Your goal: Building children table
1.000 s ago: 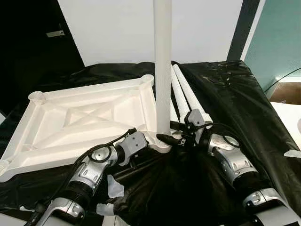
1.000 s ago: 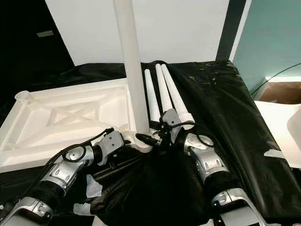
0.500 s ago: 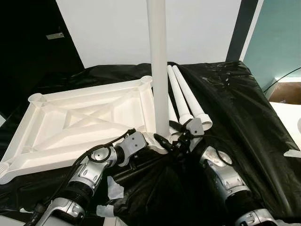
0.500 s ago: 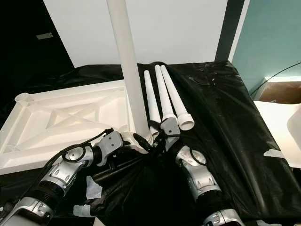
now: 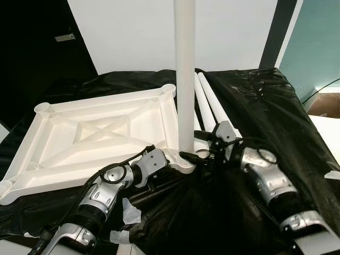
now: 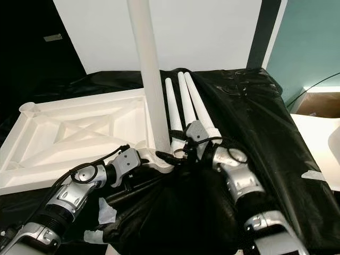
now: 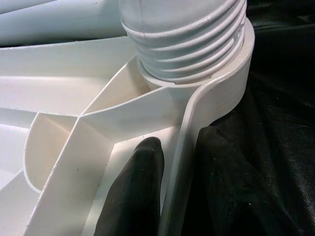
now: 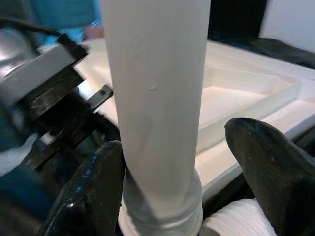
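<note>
The white tabletop lies upside down on black sheeting. One white leg stands upright in its near right corner socket, and its threaded end sits in the socket. My left gripper is shut on the tabletop's rim just beside that socket. At the base of the upright leg is my right gripper, open. Its fingers straddle the leg, one pad against it and the other standing off. Three loose legs lie side by side behind the right gripper.
Black plastic sheeting covers the work surface and hangs in folds at the front. White tape scraps stick to it near my left arm. A white surface lies to the right, and a white wall stands behind.
My right arm has shifted slightly to the right and its wrist has turned around the leg's base. The upright leg now stands straighter. The left gripper stays on the rim.
</note>
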You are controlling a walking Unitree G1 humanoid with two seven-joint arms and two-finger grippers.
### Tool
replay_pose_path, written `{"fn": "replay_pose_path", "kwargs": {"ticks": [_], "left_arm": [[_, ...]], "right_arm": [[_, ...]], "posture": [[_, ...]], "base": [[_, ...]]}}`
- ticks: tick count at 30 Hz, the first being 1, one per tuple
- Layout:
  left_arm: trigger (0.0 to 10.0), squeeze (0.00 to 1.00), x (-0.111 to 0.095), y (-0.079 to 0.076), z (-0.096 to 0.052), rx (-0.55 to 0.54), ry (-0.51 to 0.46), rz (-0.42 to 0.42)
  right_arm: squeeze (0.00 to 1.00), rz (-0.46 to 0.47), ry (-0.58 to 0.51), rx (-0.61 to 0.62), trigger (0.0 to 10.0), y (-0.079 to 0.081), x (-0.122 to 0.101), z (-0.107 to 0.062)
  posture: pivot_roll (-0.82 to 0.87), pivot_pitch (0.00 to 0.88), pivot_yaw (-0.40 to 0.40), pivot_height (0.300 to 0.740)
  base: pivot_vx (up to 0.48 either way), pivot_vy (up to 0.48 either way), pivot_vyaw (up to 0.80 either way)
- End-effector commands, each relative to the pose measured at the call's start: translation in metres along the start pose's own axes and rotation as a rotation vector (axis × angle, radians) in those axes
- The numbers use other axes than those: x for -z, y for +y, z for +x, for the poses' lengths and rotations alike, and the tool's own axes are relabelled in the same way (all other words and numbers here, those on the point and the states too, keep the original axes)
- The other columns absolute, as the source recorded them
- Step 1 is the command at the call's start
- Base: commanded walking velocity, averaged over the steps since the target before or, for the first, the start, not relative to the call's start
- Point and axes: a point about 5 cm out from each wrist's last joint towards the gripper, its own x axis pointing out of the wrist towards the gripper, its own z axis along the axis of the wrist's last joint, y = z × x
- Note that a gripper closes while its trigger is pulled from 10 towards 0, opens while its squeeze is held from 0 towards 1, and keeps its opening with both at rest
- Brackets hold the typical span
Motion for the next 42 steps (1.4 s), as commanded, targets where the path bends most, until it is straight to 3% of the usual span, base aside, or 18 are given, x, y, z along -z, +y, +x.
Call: {"fn": "replay_pose_path", "kwargs": {"ticks": [1,15,17,18,21,26,36,37,41,42], "left_arm": [[10.0,0.00,0.022,-0.020,0.002,0.085,0.077,-0.060],[10.0,0.00,0.021,-0.020,0.001,0.089,0.074,-0.059],[10.0,0.00,0.020,-0.020,0.002,0.089,0.073,-0.059],[10.0,0.00,0.020,-0.020,0.002,0.089,0.071,-0.058],[10.0,0.00,0.019,-0.020,0.002,0.085,0.068,-0.060],[10.0,0.00,0.020,-0.020,0.001,0.081,0.069,-0.063],[10.0,0.00,0.022,-0.023,0.000,0.089,0.074,-0.067],[10.0,0.00,0.022,-0.023,0.000,0.091,0.074,-0.067],[10.0,0.00,0.022,-0.023,0.001,0.093,0.074,-0.067],[10.0,0.00,0.022,-0.023,0.001,0.094,0.074,-0.067]], "right_arm": [[0.00,0.006,0.028,-0.051,0.0,-0.004,0.001,-0.002],[0.00,0.029,0.067,-0.118,0.0,-0.013,0.003,-0.008],[0.00,0.066,0.047,-0.080,0.0,-0.013,0.004,-0.007],[0.00,0.089,0.017,0.020,0.0,-0.010,0.008,-0.004],[0.00,0.175,-0.044,0.291,0.0,0.020,0.025,0.002],[0.00,0.210,-0.062,0.404,0.0,0.044,0.031,0.003],[0.00,0.216,-0.103,0.486,0.0,0.049,0.025,0.009],[0.00,0.200,-0.098,0.481,10.0,0.049,0.024,0.010],[0.00,0.183,-0.092,0.480,10.0,0.048,0.023,0.009],[1.00,0.196,-0.100,0.460,10.0,0.048,0.022,0.009]], "posture": [[0.05,0.000,0.053,0.740],[0.05,0.000,0.054,0.740],[0.05,0.000,0.054,0.740],[0.04,0.000,0.053,0.740],[0.05,0.000,0.049,0.740],[0.05,0.000,0.049,0.740],[0.05,0.000,0.052,0.740],[0.05,0.000,0.052,0.740],[0.04,0.000,0.051,0.740],[0.04,0.000,0.051,0.740]], "base": [[0.000,0.000,0.00],[0.000,0.000,0.00],[0.000,0.000,0.00],[0.000,0.000,0.00],[0.000,0.000,0.00],[0.000,0.000,0.00],[0.000,0.000,0.00],[0.000,0.000,0.00],[0.000,0.000,0.00],[0.000,0.000,0.00]]}}
